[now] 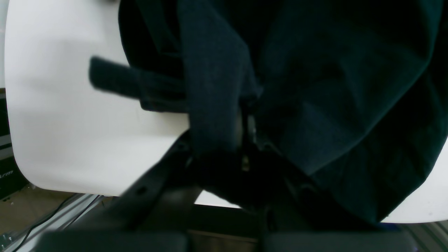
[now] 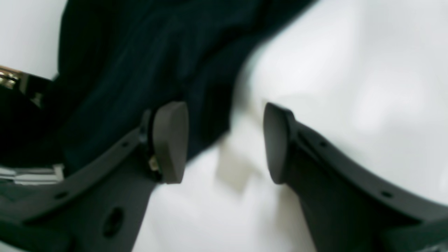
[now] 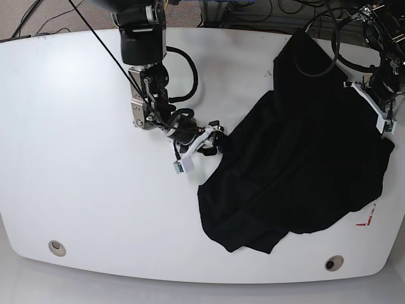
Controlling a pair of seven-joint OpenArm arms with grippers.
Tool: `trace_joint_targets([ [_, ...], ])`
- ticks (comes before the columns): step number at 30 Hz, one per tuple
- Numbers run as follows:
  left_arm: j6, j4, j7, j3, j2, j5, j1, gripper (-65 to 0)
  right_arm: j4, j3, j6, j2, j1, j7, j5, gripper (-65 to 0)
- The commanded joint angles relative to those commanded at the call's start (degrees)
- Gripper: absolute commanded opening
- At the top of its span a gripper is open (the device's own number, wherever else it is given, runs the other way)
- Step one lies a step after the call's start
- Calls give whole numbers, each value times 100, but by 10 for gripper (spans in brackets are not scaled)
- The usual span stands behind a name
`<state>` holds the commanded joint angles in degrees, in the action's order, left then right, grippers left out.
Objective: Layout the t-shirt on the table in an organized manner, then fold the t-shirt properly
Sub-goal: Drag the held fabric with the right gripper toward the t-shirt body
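The black t-shirt (image 3: 297, 171) lies crumpled on the right half of the white table (image 3: 95, 158), one corner raised toward the far right. In the left wrist view the t-shirt (image 1: 332, 87) drapes over my left gripper (image 1: 245, 140), which is shut on a fold of it above the table (image 1: 70, 122). In the base view that left gripper (image 3: 385, 130) sits at the shirt's right edge. My right gripper (image 2: 224, 143) is open, low over the table (image 2: 350, 70), with the t-shirt (image 2: 140, 63) edge just beyond its left finger (image 2: 171, 140). In the base view the right gripper (image 3: 215, 140) is at the shirt's left edge.
Two round grommet holes (image 3: 57, 246) (image 3: 333, 262) sit near the front edge. A red tape mark (image 3: 367, 220) shows by the shirt's lower right. Black cables (image 3: 183, 63) loop from the right arm over the table's back middle. The table edge (image 1: 105, 194) is close below the left gripper.
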<state>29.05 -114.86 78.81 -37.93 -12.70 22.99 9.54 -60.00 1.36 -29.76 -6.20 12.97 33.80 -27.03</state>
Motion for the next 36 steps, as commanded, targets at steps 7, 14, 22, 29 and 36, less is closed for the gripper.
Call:
trace_joint_targets([
  [7,0,0,0,0,0,0,0,-650,237,-44,-35,-114,123,-35,0,-309],
  [14,0,0,0,-9,0,0,0,-650,237,-862,0,-114,123,-53,-18,-312],
  [22,0,0,0,-18,0,0,0,-650,237,-862,0,-114,88,-62,-53,-366],
  [29,0,0,0,-9,0,0,0,-650,193,-862,-44,-70,97,-44,-53,-650],
  [36,0,0,0,0,0,0,0,-650,-607,-862,-44,167,-229,26,-62,-650],
])
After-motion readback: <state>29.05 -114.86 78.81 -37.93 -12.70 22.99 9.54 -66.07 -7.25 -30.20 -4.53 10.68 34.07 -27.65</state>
